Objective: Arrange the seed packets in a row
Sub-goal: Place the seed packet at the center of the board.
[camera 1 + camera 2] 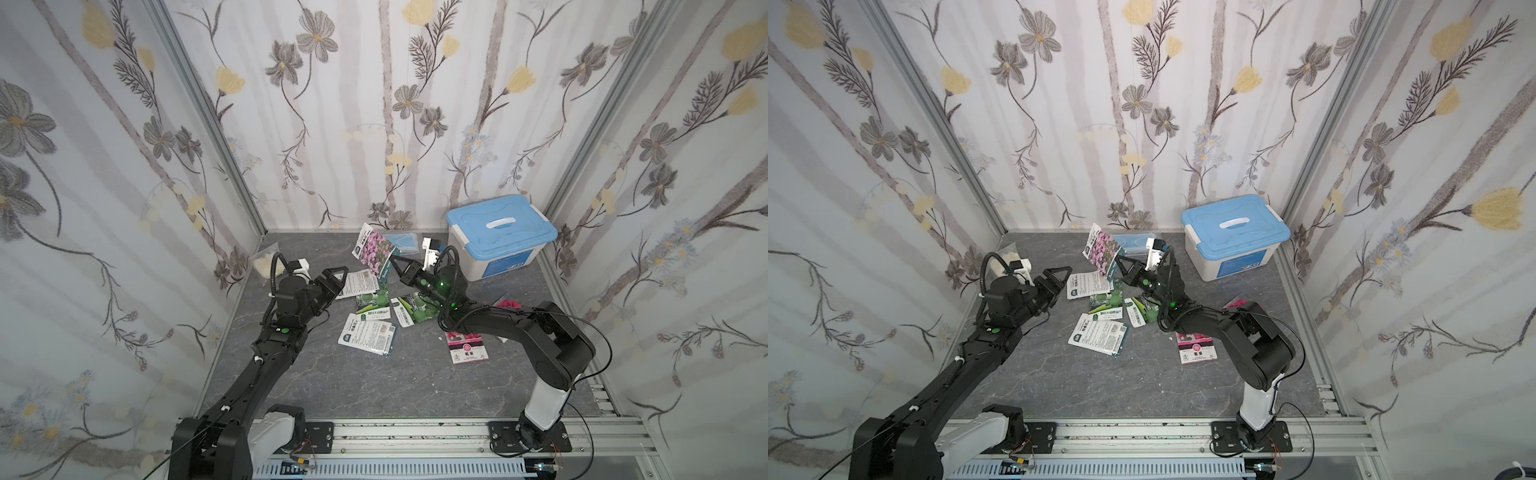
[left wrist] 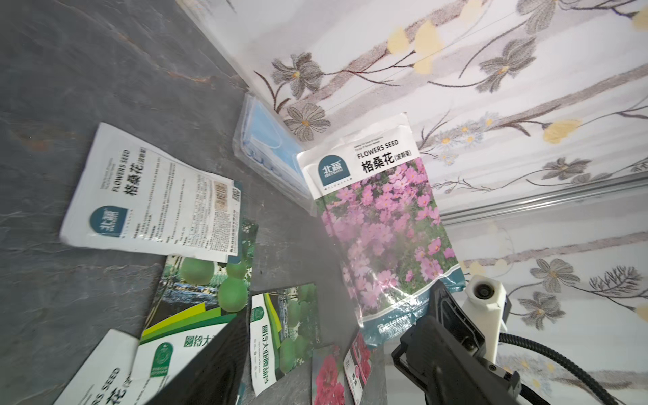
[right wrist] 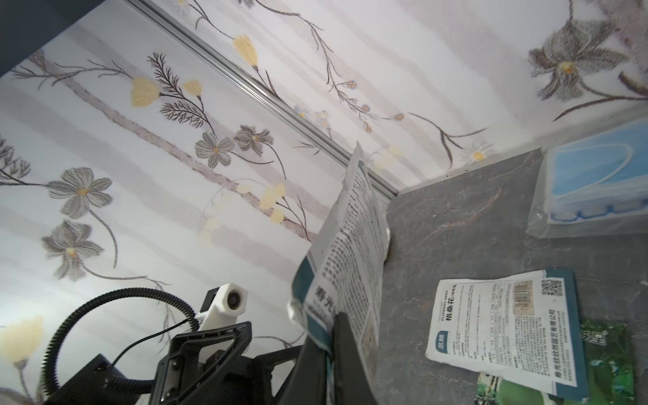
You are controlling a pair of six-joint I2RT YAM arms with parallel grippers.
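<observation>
My right gripper is shut on the lower edge of a purple-pink flower seed packet, holding it upright above the floor. My left gripper stands open just left of it, with nothing between its fingers. On the floor lie two white-backed packets, two green gourd packets and a red-pink bloom packet. Another red-pink packet shows behind the right arm.
A white box with a blue lid stands at the back right. A clear bag with a blue face mask lies flat near the back wall. A small clear bag of cream stuff lies in the back left corner.
</observation>
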